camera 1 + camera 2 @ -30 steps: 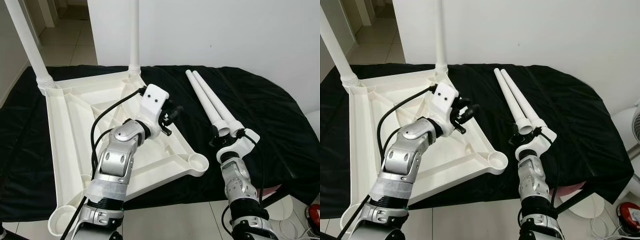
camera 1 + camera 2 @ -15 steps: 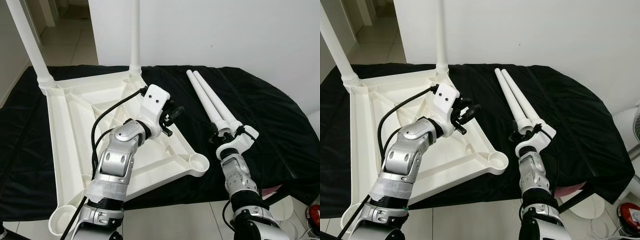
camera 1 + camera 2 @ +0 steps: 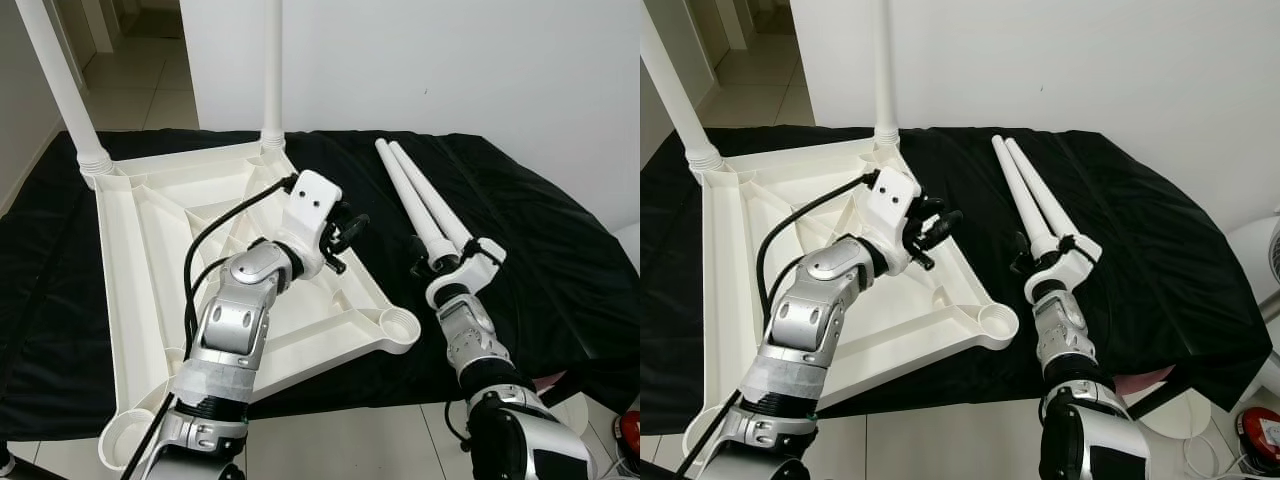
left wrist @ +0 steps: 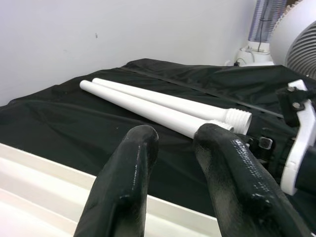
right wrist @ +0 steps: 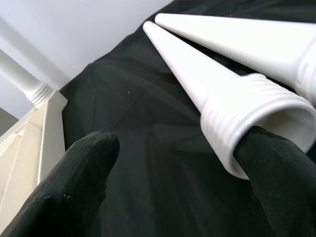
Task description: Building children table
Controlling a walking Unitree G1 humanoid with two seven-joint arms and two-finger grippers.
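Since a second ago our right gripper [image 5: 197, 163] has slid forward across the black cloth [image 3: 560, 250] to the threaded end of the nearer loose leg [image 3: 417, 205] — its jaws are wide open, one finger [image 5: 276, 168] touching that end and nothing gripped. We judge a grasp is next, so the leg can go into the empty corner socket [image 3: 397, 325] of the upturned white tabletop [image 3: 140, 250], which has two legs screwed in. Our left gripper [image 3: 345, 232] hovers above the tabletop, jaws slightly apart and empty.
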